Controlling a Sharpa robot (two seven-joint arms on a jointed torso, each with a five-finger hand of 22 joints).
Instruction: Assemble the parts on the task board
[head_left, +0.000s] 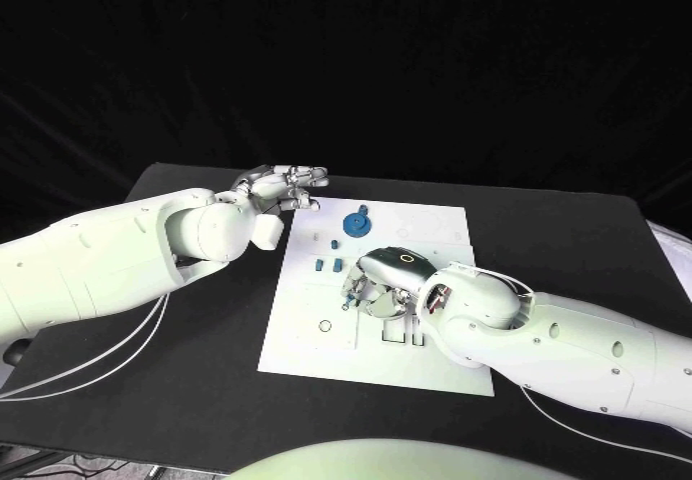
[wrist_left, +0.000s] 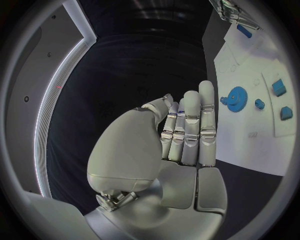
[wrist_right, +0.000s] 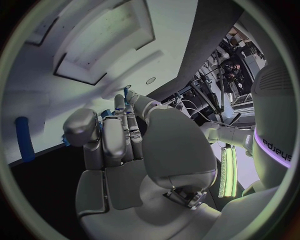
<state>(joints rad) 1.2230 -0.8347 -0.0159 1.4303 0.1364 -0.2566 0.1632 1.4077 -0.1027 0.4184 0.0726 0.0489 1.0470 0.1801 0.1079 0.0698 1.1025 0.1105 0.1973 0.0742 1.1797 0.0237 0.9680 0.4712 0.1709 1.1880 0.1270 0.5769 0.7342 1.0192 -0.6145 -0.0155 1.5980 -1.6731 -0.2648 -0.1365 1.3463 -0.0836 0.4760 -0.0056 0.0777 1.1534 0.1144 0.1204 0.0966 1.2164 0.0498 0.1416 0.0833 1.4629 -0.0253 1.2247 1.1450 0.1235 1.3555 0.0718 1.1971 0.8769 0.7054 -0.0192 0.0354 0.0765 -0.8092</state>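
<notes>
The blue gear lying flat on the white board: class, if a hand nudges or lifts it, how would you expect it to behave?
The blue gear lies flat on the task board, so a nudge would probably slide it, not roll it. It looks thin and moulded, so likely stiff and light. Lying that low, it may be awkward to pinch by its toothed edge.

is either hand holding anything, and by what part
The left hand holds nothing. The right hand has something small and blue at its fingertips; it most likely grips it.
</notes>
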